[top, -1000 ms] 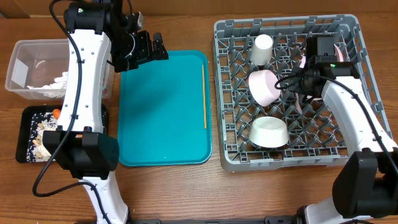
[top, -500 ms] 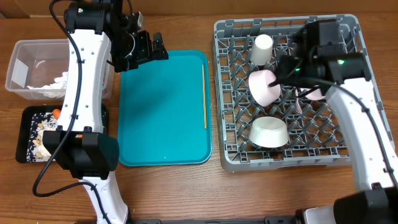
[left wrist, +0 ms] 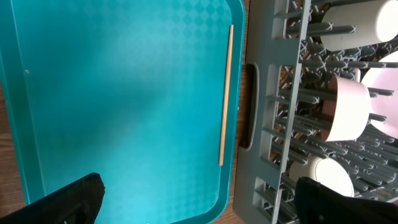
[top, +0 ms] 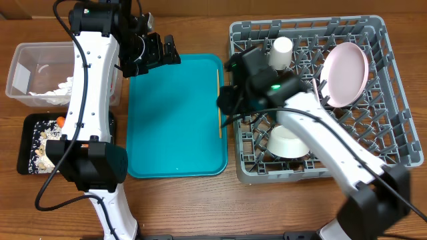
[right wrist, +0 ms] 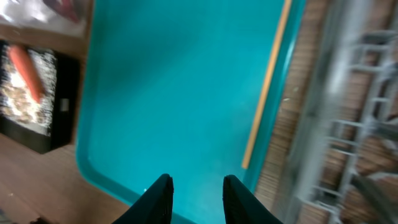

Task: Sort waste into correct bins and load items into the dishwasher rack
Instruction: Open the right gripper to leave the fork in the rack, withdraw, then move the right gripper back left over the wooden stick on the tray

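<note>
Plate (top: 345, 73) now racked — right claw (right wrist: 196, 188), spread and empty, has swung to the lone chopstick (right wrist: 266, 84); left claw (top: 162, 53) likewise spread.

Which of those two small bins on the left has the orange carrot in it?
The shallow black tray: the carrot lies there among food scraps. The clear tub shows crumpled white paper.

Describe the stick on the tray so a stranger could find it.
Find the big teal tray left of the grey rack. Along its right edge lies a wooden chopstick: thin, straight, pale tan, the only thing on the tray.
</note>
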`<action>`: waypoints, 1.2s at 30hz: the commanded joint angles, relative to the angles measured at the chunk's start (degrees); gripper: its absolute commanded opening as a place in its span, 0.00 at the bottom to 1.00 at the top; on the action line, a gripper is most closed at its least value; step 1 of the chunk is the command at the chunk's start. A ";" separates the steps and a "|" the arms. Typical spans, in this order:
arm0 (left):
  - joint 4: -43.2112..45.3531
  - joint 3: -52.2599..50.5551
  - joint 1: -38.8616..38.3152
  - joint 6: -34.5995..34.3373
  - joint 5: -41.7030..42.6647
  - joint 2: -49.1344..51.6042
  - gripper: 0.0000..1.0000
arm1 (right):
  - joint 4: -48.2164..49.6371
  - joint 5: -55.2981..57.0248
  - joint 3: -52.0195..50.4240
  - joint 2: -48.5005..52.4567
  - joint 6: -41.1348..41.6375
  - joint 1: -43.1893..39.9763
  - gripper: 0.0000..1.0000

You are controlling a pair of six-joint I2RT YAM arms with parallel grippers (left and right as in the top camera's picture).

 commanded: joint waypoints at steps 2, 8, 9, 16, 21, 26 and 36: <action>0.11 1.16 -0.37 0.46 -0.04 -1.84 1.00 | 2.97 1.70 -0.70 5.31 2.82 2.93 0.30; 0.11 1.16 -0.37 0.46 -0.02 -1.84 1.00 | 7.02 10.32 -0.70 10.56 6.12 5.57 0.30; 0.11 1.16 -0.37 0.46 -0.02 -1.84 1.00 | 7.43 11.96 -0.70 11.21 6.38 5.88 0.30; 0.11 1.16 -0.37 0.46 -0.02 -1.84 1.00 | 10.75 18.58 -0.70 15.08 9.27 7.30 0.30; 0.11 1.16 -0.37 0.46 -0.02 -1.84 1.00 | 12.59 22.25 -0.70 17.59 9.25 8.28 0.30; 0.09 1.16 -0.37 0.46 -0.02 -1.84 1.00 | 13.07 24.26 -0.70 18.97 9.20 8.46 0.30; 0.11 1.16 -0.37 0.46 -0.02 -1.84 1.00 | 13.33 28.39 -0.72 19.69 8.81 8.44 0.34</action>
